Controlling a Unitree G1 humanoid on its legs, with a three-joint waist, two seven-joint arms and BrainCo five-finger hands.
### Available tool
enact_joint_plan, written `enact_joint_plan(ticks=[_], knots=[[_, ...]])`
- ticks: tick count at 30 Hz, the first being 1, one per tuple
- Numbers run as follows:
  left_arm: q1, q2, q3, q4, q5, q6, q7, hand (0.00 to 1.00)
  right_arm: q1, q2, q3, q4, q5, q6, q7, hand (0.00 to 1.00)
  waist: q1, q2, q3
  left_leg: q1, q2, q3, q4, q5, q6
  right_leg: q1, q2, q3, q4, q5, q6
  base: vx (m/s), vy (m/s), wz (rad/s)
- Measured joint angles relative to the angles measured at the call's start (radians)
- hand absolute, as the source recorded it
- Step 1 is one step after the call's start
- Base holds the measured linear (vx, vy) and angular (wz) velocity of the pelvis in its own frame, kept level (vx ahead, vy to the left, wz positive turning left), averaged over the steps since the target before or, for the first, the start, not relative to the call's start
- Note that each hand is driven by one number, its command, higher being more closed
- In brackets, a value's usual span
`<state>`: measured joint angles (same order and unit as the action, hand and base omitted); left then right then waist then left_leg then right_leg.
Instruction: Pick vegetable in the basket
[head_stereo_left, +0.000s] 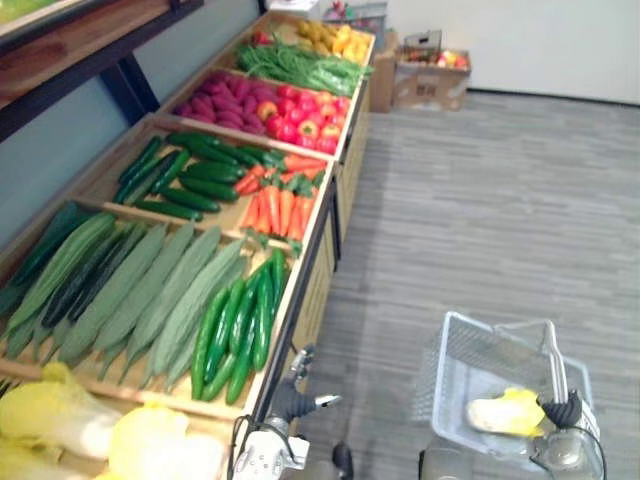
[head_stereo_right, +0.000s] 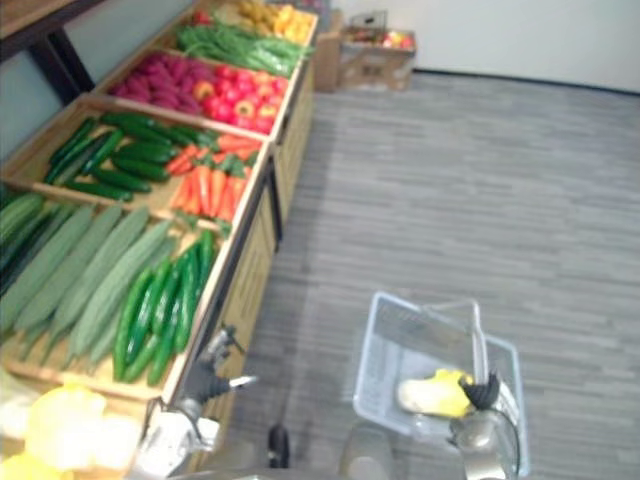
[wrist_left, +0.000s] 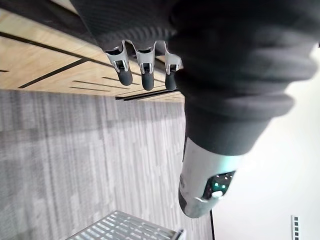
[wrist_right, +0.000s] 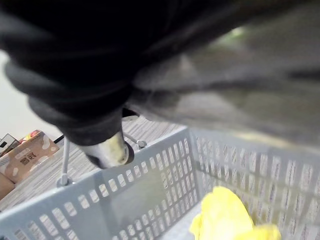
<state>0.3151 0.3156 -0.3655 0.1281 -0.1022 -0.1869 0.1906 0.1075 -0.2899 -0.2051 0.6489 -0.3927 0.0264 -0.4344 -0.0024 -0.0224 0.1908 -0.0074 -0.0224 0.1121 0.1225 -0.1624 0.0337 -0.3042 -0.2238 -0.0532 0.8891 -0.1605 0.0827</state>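
A pale grey plastic basket (head_stereo_left: 450, 370) hangs low at the right over the floor. In it lies one yellow-white cabbage (head_stereo_left: 505, 412), which the right wrist view shows against the basket's slotted wall (wrist_right: 150, 185). My right hand (head_stereo_left: 562, 410) sits at the top of the basket's wire handle, curled round it. Beside the front edge of the wooden stand, my left hand (head_stereo_left: 290, 402) hangs empty. In the left wrist view its fingers (wrist_left: 145, 70) are relaxed, with the stand's wooden side behind them.
The long wooden stand (head_stereo_left: 300, 300) runs along the left. Its compartments hold yellow cabbages (head_stereo_left: 60, 420), green cucumbers (head_stereo_left: 240, 325), pale loofahs (head_stereo_left: 130, 285), carrots (head_stereo_left: 280, 205), round red fruit (head_stereo_left: 305, 115) and green beans (head_stereo_left: 300, 65). Cardboard boxes (head_stereo_left: 425, 75) stand by the far wall.
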Motion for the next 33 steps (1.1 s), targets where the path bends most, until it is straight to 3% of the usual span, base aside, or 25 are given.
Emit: enact_joint_plan(ticks=[1,2,4,6,7,8,9,10,11,13,14,16,18,19,21,22,25,26,28,30,31,32,33], knots=[[-0.001,0.003,-0.001,-0.002,0.0,0.0,0.0,0.0,0.001,0.0,-0.004,-0.003,0.0,0.0,0.0,1.0,-0.003,-0.001,-0.001,0.007,0.002,-0.01,0.001,-0.008,0.001,-0.015,0.001,-0.013,-0.039,-0.002,-0.003,0.32,-0.013,0.36],[0.0,0.003,0.0,-0.002,-0.001,0.0,-0.001,0.0,0.004,-0.002,-0.008,-0.011,-0.001,-0.001,0.0,1.0,-0.02,-0.001,-0.002,0.015,0.009,-0.036,0.006,-0.023,0.001,-0.031,0.005,-0.027,-0.145,0.0,0.0,0.35,-0.066,0.55],[-0.008,0.001,0.005,0.002,-0.001,0.0,-0.001,0.0,0.007,-0.004,-0.024,-0.01,-0.002,-0.003,0.0,1.0,-0.024,0.001,-0.004,0.032,0.023,-0.065,0.023,-0.044,-0.018,-0.023,0.018,-0.019,-0.375,0.013,0.017,0.39,-0.122,0.56],[-0.016,-0.007,0.01,0.003,-0.001,0.001,0.001,0.0,0.009,-0.006,-0.025,-0.01,-0.002,-0.004,-0.002,1.0,-0.023,-0.002,-0.006,0.063,0.041,-0.115,0.025,-0.08,-0.057,-0.022,0.018,0.004,-0.612,0.054,0.05,0.5,-0.27,0.65],[-0.017,-0.009,0.011,0.003,-0.001,0.001,0.001,0.0,0.008,-0.006,-0.025,-0.01,-0.002,-0.003,-0.002,1.0,-0.023,-0.002,-0.006,0.074,0.048,-0.128,0.026,-0.093,-0.069,-0.02,0.017,0.011,-0.655,0.075,0.048,0.49,-0.327,0.6],[-0.015,-0.009,0.013,0.003,0.0,0.0,0.003,0.0,0.006,-0.006,-0.025,-0.01,-0.002,-0.003,-0.002,1.0,-0.021,-0.005,-0.007,0.095,0.056,-0.146,0.028,-0.116,-0.087,-0.018,0.013,0.02,-0.704,0.102,0.05,0.51,-0.418,0.66],[-0.011,-0.017,0.018,0.008,0.001,0.001,0.005,0.0,0.005,-0.008,-0.031,-0.009,-0.003,-0.003,-0.002,1.0,-0.023,0.0,-0.011,0.123,0.076,-0.181,0.053,-0.169,-0.115,-0.004,0.012,0.02,-0.697,0.198,0.062,0.61,-0.511,0.63],[-0.009,-0.022,0.017,0.01,0.001,0.001,0.006,0.0,0.01,-0.009,-0.04,-0.008,-0.003,-0.002,-0.002,1.0,-0.021,0.014,-0.019,0.127,0.091,-0.193,0.062,-0.186,-0.124,-0.009,0.023,0.011,-0.66,0.231,0.061,0.61,-0.534,0.67],[-0.005,-0.061,0.013,0.016,0.001,0.002,0.012,0.0,0.01,-0.018,-0.065,-0.008,-0.005,0.002,-0.002,1.0,-0.017,0.06,-0.034,0.129,0.135,-0.215,0.072,-0.194,-0.134,-0.03,0.055,-0.028,-0.572,0.162,0.035,0.39,-0.345,0.41],[0.002,-0.1,0.004,0.017,0.008,0.001,0.013,0.0,0.001,-0.017,-0.075,-0.008,-0.023,0.013,-0.002,1.0,-0.015,0.09,-0.053,0.093,0.159,-0.261,0.142,-0.145,-0.148,-0.054,0.061,-0.067,-0.463,0.078,0.0,0.41,-0.43,0.45],[-0.001,-0.107,0.003,0.017,0.008,0.001,0.019,0.0,0.001,-0.018,-0.075,-0.009,-0.029,0.013,-0.002,1.0,-0.017,0.092,-0.054,0.072,0.16,-0.272,0.179,-0.129,-0.147,-0.052,0.058,-0.081,-0.444,0.056,-0.01,0.42,-0.507,0.64],[-0.016,-0.126,0.003,0.019,0.008,0.001,0.029,0.0,0.013,-0.018,-0.08,-0.008,-0.04,0.016,-0.002,1.0,-0.019,0.094,-0.055,-0.014,0.157,-0.301,0.347,-0.041,-0.149,-0.022,0.053,-0.13,-0.418,0.009,-0.045,0.33,-0.39,0.57],[-0.014,-0.141,0.013,0.035,0.006,0.002,0.038,0.0,0.03,-0.02,-0.082,-0.008,-0.04,0.018,-0.002,1.0,-0.014,0.086,-0.05,-0.106,0.171,-0.276,0.557,0.113,-0.149,0.069,0.062,-0.163,-0.46,-0.007,-0.071,0.35,-0.342,0.34],[-0.007,-0.148,0.018,0.04,0.006,0.002,0.043,0.0,0.043,-0.026,-0.083,-0.008,-0.04,0.018,-0.003,1.0,0.003,0.083,-0.048,-0.143,0.193,-0.217,0.672,0.101,-0.133,0.134,0.074,-0.172,-0.503,-0.013,-0.082,0.26,-0.258,0.11],[0.004,-0.157,0.017,0.04,-0.002,0.002,0.042,0.0,0.062,-0.044,-0.096,-0.008,-0.04,0.017,-0.008,1.0,0.018,0.082,-0.047,-0.199,0.205,-0.132,0.752,0.065,-0.093,0.228,0.09,-0.192,-0.579,-0.021,-0.093,0.2,-0.191,0.04],[0.005,-0.157,0.017,0.04,-0.004,0.002,0.042,0.0,0.066,-0.046,-0.099,-0.008,-0.04,0.017,-0.009,1.0,0.02,0.082,-0.047,-0.207,0.204,-0.121,0.752,0.061,-0.089,0.237,0.093,-0.193,-0.589,-0.024,-0.098,0.16,-0.134,0.1],[0.024,-0.156,0.025,0.035,-0.01,0.005,0.042,0.0,0.086,-0.055,-0.119,-0.004,-0.04,0.019,-0.018,1.0,0.032,0.078,-0.045,-0.278,0.154,-0.053,0.586,0.016,-0.088,0.296,0.111,-0.216,-0.665,-0.023,-0.098,0.09,-0.03,0.12],[0.036,-0.159,0.03,0.035,-0.01,0.007,0.044,0.0,0.085,-0.054,-0.127,-0.002,-0.04,0.019,-0.018,1.0,0.034,0.078,-0.045,-0.274,0.136,-0.019,0.447,0.015,-0.088,0.31,0.117,-0.223,-0.681,-0.021,-0.094,0.15,0.057,0.1],[0.035,-0.162,0.031,0.035,-0.01,0.019,0.044,0.0,0.082,-0.054,-0.135,-0.001,-0.04,0.019,-0.018,1.0,0.035,0.082,-0.046,-0.255,0.106,0.017,0.208,0.05,-0.092,0.332,0.129,-0.231,-0.713,-0.021,-0.092,0.18,0.078,0.11],[0.032,-0.182,0.05,0.035,0.001,0.024,0.044,0.0,0.082,-0.054,-0.138,0.001,-0.04,0.02,-0.018,1.0,0.039,0.108,-0.05,-0.234,0.095,0.031,-0.035,0.147,-0.103,0.376,0.169,-0.243,-0.778,-0.009,-0.067,0.28,0.125,0.06],[0.032,-0.189,0.058,0.036,0.001,0.025,0.045,0.0,0.079,-0.053,-0.137,0.001,-0.04,0.022,-0.018,1.0,0.042,0.114,-0.049,-0.231,0.098,0.033,-0.051,0.178,-0.09,0.387,0.178,-0.241,-0.785,-0.01,-0.058,0.28,0.124,-0.12],[0.033,-0.195,0.071,0.039,0.002,0.035,0.049,0.0,0.071,-0.048,-0.123,0.009,-0.04,0.032,-0.018,1.0,0.048,0.106,-0.051,-0.212,0.097,0.042,-0.045,0.24,-0.055,0.403,0.172,-0.231,-0.777,-0.031,-0.036,0.29,0.121,-0.09],[0.03,-0.195,0.08,0.038,0.011,0.041,0.051,0.0,0.063,-0.046,-0.103,0.023,-0.04,0.035,-0.018,1.0,0.048,0.084,-0.055,-0.214,0.069,0.048,-0.015,0.238,-0.008,0.402,0.139,-0.222,-0.734,-0.077,-0.013,0.31,0.128,-0.07]])
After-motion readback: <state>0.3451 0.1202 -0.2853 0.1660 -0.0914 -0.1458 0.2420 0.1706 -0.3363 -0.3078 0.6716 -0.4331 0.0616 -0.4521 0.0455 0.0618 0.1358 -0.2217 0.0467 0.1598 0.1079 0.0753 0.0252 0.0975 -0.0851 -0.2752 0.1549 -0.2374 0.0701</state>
